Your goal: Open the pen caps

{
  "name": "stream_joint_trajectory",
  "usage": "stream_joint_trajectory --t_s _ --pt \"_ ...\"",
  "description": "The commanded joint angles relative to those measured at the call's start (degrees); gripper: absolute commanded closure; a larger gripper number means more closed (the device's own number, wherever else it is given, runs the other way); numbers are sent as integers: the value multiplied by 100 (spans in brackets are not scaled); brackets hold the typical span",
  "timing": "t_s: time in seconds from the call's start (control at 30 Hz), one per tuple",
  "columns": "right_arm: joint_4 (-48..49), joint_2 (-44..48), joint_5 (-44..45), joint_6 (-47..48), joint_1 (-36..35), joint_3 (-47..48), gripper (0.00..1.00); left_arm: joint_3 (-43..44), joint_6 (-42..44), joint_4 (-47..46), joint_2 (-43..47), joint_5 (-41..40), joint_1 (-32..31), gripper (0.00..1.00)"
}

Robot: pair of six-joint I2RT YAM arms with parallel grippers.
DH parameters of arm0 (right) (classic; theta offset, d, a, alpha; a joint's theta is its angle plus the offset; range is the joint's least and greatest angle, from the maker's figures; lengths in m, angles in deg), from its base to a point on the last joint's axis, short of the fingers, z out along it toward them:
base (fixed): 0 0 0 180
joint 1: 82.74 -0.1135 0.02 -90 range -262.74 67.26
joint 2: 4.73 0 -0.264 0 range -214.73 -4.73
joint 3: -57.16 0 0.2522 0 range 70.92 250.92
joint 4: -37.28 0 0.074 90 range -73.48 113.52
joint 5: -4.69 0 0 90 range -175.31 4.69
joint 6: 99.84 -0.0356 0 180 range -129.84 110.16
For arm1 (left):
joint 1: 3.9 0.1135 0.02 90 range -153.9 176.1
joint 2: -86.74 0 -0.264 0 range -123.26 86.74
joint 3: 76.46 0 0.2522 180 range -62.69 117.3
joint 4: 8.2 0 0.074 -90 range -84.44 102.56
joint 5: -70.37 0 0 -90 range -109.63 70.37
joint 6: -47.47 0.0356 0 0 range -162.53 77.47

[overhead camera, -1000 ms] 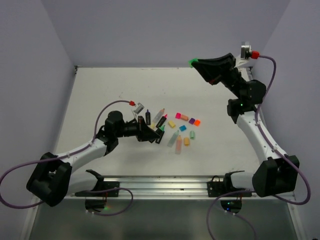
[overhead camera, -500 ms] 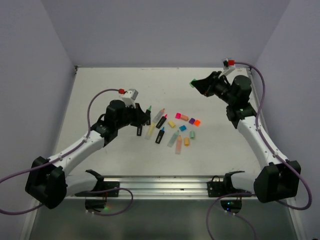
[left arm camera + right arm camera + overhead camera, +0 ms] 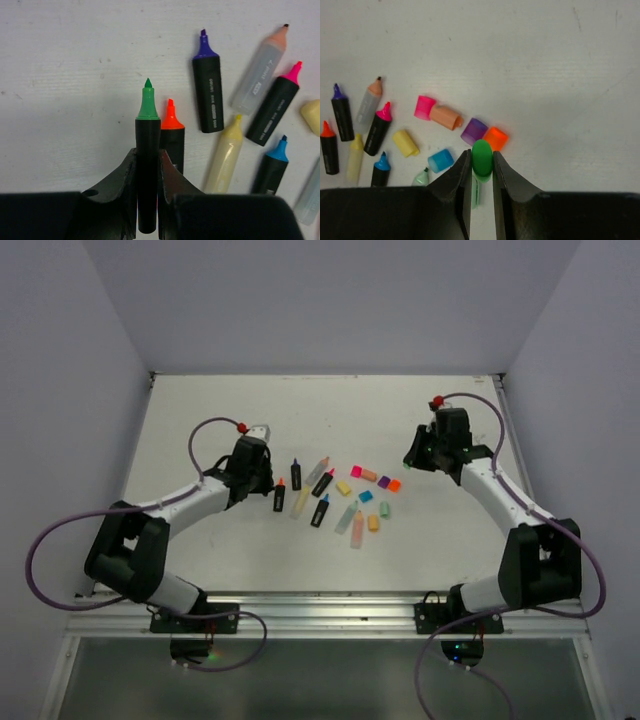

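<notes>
Releasing risks knocking the orange plastic cap (image 3: 495,138): right gripper (image 3: 481,167) pinches the blocky green plastic cap (image 3: 481,154); left gripper (image 3: 148,161) clamps the black green-tipped highlighter (image 3: 148,131).

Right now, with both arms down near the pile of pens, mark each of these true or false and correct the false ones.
1. The left claw is shut on a green-tipped pen whose tip is bare. True.
2. The right claw is open and empty. False: it is shut on a green cap.
3. The purple-tipped pen has its cap on. False: its tip is bare, and it lies on the table.
4. The pink cap lies right beside the peach cap. True.
5. The blue cap sits on the blue-tipped pen. False: it lies loose on the table, apart from that pen.
</notes>
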Motion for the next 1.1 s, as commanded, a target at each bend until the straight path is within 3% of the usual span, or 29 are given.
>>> stream_joint_trajectory --t_s 0.0,0.67,1.07 --pt "-374 -243 303 63 7 -52 100 344 102 56 -257 -374 209 100" --pt "-172 -947 523 1 24 -368 100 845 181 -251 -1586 -119 552 82" --pt "-137 -982 549 1 25 -377 100 748 102 -199 -1314 -198 552 44"
